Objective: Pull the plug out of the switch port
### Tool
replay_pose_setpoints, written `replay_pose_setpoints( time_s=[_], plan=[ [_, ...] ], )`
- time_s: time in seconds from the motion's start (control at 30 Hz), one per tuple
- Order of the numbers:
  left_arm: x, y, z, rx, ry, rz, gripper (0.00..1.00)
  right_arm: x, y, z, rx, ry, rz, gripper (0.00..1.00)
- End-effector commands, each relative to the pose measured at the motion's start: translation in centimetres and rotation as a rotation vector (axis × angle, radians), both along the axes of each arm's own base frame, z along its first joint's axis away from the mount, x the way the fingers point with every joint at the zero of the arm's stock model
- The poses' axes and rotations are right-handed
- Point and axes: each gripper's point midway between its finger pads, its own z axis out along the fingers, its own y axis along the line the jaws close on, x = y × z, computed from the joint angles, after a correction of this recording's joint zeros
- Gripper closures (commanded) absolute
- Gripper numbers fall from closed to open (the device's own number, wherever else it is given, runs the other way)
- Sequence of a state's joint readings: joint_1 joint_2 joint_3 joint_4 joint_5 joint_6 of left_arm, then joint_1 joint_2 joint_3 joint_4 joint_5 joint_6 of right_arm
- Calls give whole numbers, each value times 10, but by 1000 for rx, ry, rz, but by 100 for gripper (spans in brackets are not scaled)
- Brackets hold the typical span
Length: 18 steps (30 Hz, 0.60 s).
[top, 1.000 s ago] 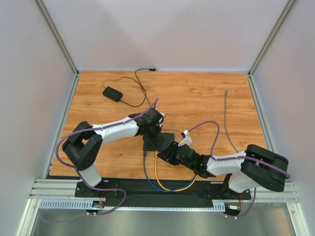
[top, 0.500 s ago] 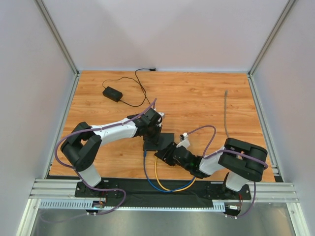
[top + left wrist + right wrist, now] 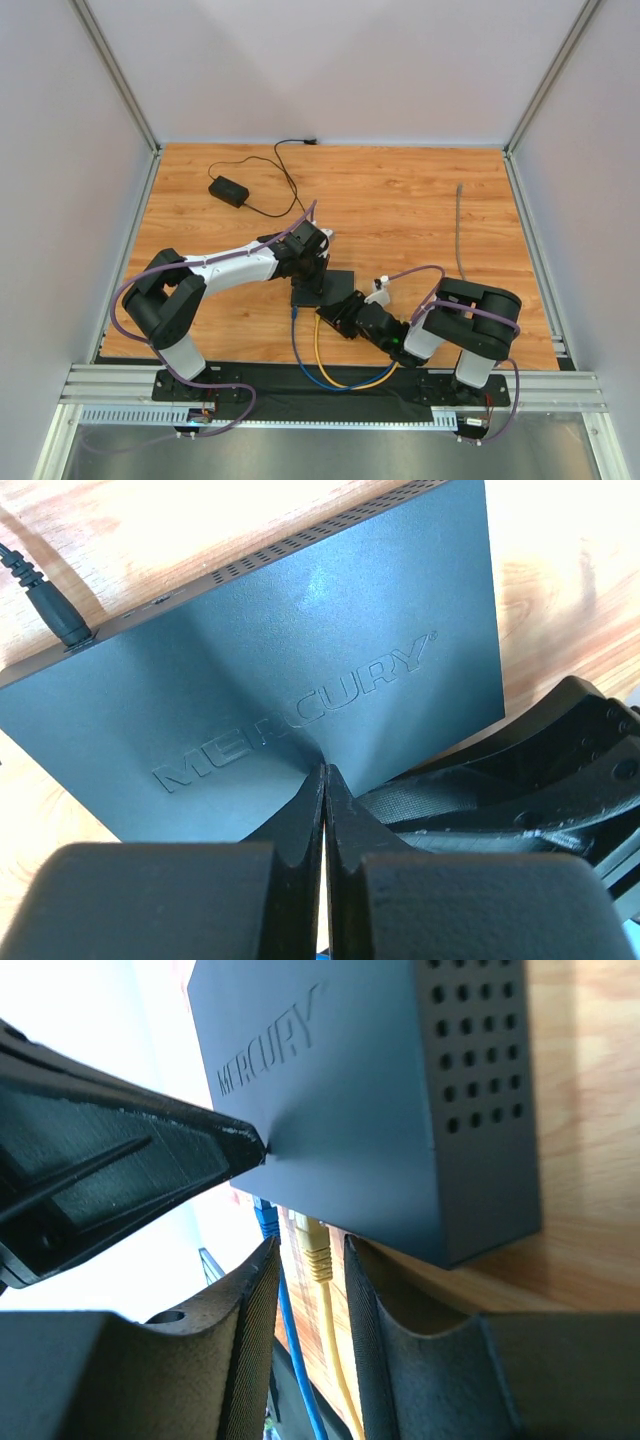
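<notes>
The switch [image 3: 338, 284] lies flat on the table [image 3: 400, 200], near the front edge and between the two arms, with its MERCURY lettering facing up. The left arm [image 3: 230, 265] reaches in from the side. The left jaws are pressed tight together with no gap between them, and their fingertips [image 3: 318, 780] bear straight down on the lid, just below the lettering. They hold nothing and only press on the box.

The right arm [image 3: 400, 335] comes in low from the near side. The right jaws stand a narrow way apart at the port edge of the switch. The yellow plug [image 3: 313, 1245] sits in the gap between the fingers [image 3: 262, 1290], still seated in its port. I see a sliver of space on either side of it, so they look to be around it rather than clamped on it. The blue plug [image 3: 267, 1218] is in a port further along, beyond the left-hand finger. The blue cable [image 3: 300, 355] and yellow cable [image 3: 325, 365] loop back toward the arm bases.

A thin black power lead [image 3: 45, 598] is plugged into the far edge. The adapter [image 3: 228, 190] sits well apart at the back left.
</notes>
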<state>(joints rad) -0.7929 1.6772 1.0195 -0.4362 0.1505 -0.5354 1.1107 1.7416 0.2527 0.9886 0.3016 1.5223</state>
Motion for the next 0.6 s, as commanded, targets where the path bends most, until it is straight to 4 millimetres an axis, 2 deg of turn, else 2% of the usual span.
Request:
replay_pose_setpoints(
  time_s=[0.0,0.57],
  plan=[
    [-20,27,-30,118,79,5,100,10,-8,0,17,-8,-87,66],
    [-22,29,-29,120,83,7,100,16,-4,-16,11,22,-120,69]
  ],
)
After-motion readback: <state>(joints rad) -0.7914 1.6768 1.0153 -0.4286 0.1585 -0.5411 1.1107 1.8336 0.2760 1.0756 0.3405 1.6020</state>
